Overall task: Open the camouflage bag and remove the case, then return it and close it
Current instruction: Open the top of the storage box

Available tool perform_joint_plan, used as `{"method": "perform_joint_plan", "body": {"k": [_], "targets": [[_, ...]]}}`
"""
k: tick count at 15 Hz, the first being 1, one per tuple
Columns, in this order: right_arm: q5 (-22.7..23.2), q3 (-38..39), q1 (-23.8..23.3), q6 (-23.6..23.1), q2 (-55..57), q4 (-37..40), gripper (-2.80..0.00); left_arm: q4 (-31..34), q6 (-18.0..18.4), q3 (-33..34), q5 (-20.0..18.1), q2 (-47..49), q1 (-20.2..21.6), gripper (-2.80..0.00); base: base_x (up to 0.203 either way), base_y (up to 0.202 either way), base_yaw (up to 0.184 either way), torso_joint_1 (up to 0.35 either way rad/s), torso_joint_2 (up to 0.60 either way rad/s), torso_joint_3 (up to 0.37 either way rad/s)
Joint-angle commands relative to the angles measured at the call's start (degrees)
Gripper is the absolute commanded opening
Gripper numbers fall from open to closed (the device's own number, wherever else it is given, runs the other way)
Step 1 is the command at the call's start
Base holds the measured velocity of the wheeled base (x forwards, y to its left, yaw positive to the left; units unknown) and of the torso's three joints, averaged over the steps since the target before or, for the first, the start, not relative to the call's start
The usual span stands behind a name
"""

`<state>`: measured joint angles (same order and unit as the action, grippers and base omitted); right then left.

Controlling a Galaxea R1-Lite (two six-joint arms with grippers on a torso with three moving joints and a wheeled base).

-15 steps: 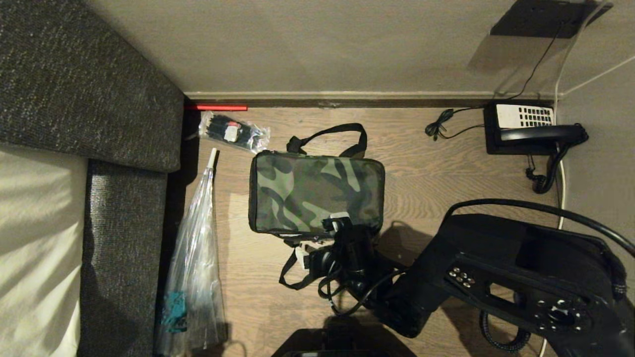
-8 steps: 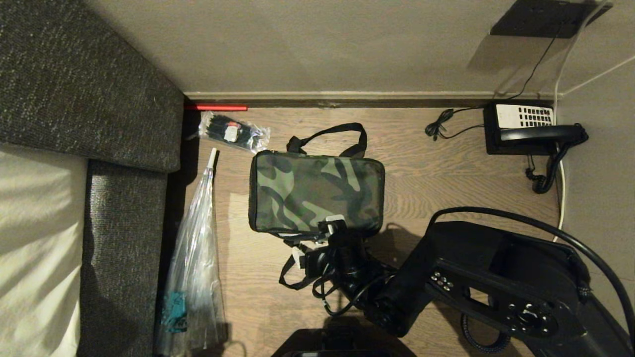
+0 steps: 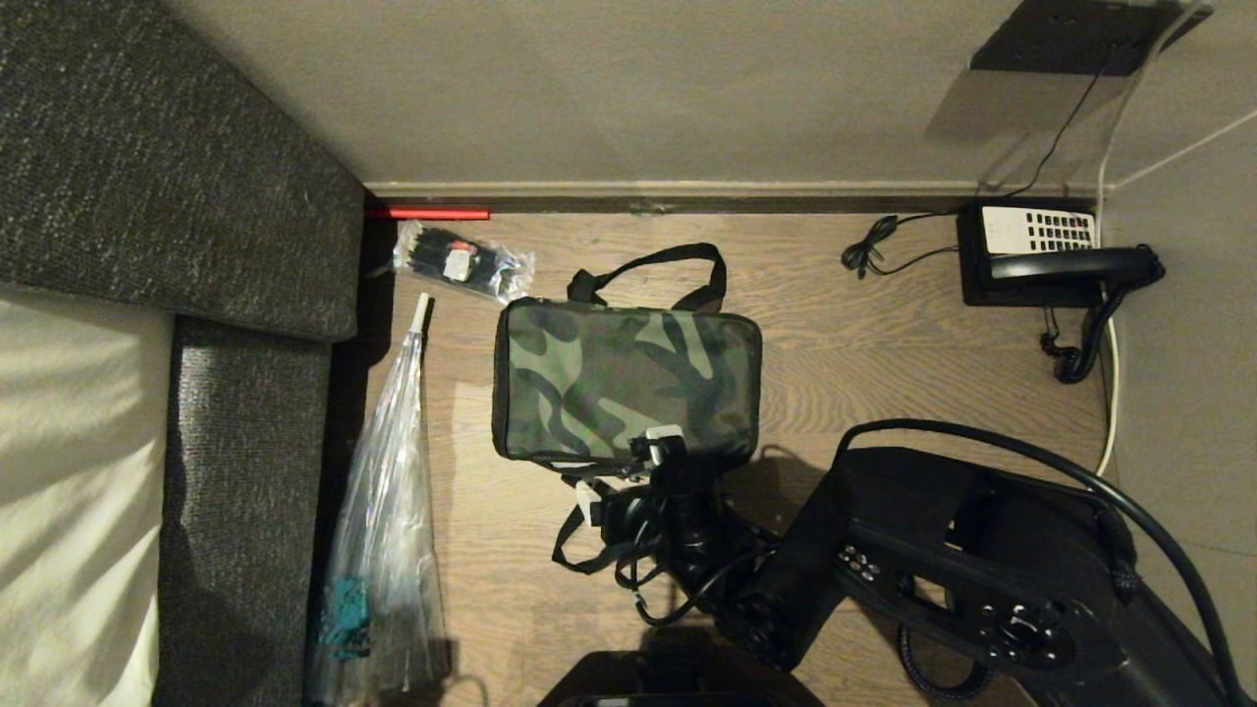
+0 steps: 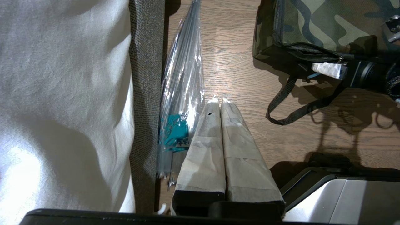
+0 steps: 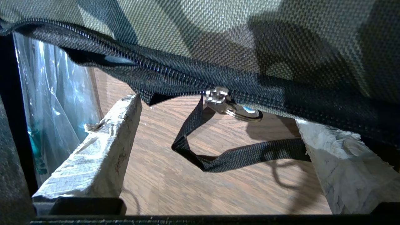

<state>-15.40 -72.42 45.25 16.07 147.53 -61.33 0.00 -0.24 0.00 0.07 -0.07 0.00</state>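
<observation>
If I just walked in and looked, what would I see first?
Probably the camouflage bag, lying partly unzipped in the middle of the wooden floor. The right gripper sits at the bag's near edge with its jaws wide open, and the silver zipper pull hangs between them, not yet pinched. After that you might spot the black telephone by the wall to the right and the clear plastic umbrella beside the sofa.

Wood floor [image 3: 864, 334]: camouflage bag [image 3: 628, 378], clear plastic umbrella [image 3: 383, 550], telephone [image 3: 1041, 255], small packet [image 3: 462, 260].
</observation>
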Motion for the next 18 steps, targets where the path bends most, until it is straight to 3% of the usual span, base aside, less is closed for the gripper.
{"method": "perform_joint_plan", "body": {"k": [1,3,4,14,18], "targets": [[0.0,-0.7,0.0,0.2,0.5,-0.4,0.00,0.0,0.0,0.0,0.0,0.1,0.0,-2.80,0.000,0.000,0.000,0.000,0.00,0.000],[-0.2,-1.1,0.0,0.1,0.9,-0.4,0.00,0.0,0.0,0.0,0.0,0.1,0.0,-2.80,0.000,0.000,0.000,0.000,0.00,0.000],[-0.2,-2.3,0.0,0.0,1.8,-0.4,-2.80,0.0,0.0,0.0,0.0,0.1,0.0,-2.80,0.000,0.000,0.000,0.000,0.00,0.000],[-0.3,-3.0,-0.2,-1.6,3.2,-3.5,-2.80,0.0,0.0,0.0,0.0,0.1,0.0,-2.80,0.000,0.000,0.000,0.000,0.00,0.000],[-0.3,0.2,-0.3,-1.7,1.3,-3.5,-2.80,0.0,0.0,0.0,0.0,0.1,0.0,-2.80,0.000,0.000,0.000,0.000,0.00,0.000]]}}
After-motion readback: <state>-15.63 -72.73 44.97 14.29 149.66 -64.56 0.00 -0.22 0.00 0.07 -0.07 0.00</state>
